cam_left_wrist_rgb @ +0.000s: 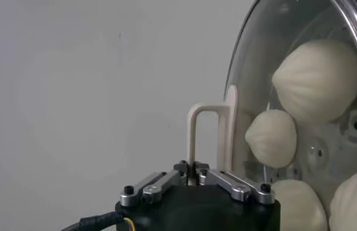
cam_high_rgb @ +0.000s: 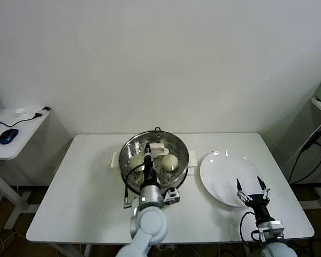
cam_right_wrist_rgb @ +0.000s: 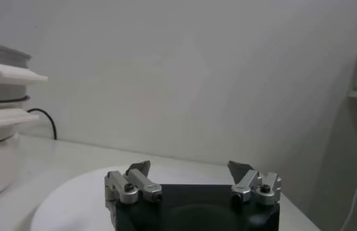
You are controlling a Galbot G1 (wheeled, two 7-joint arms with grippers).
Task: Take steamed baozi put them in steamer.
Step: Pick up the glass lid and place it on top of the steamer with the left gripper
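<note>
Gripping the glass lid's upright white handle [cam_left_wrist_rgb: 198,135], the left gripper [cam_high_rgb: 148,159] hangs directly over the round steel steamer [cam_high_rgb: 129,148] holding cream-white baozi [cam_high_rgb: 170,162]; right gripper [cam_high_rgb: 252,188] waits open over the flat white plate [cam_high_rgb: 216,174].

The steamer [cam_high_rgb: 129,151] is shiny steel with a perforated tray; its glass lid [cam_left_wrist_rgb: 278,69] gleams around a matt white handle [cam_left_wrist_rgb: 204,135]. Smooth cream baozi [cam_left_wrist_rgb: 316,78]; glossy white plate [cam_high_rgb: 219,174]; matt white surface [cam_high_rgb: 85,187].
</note>
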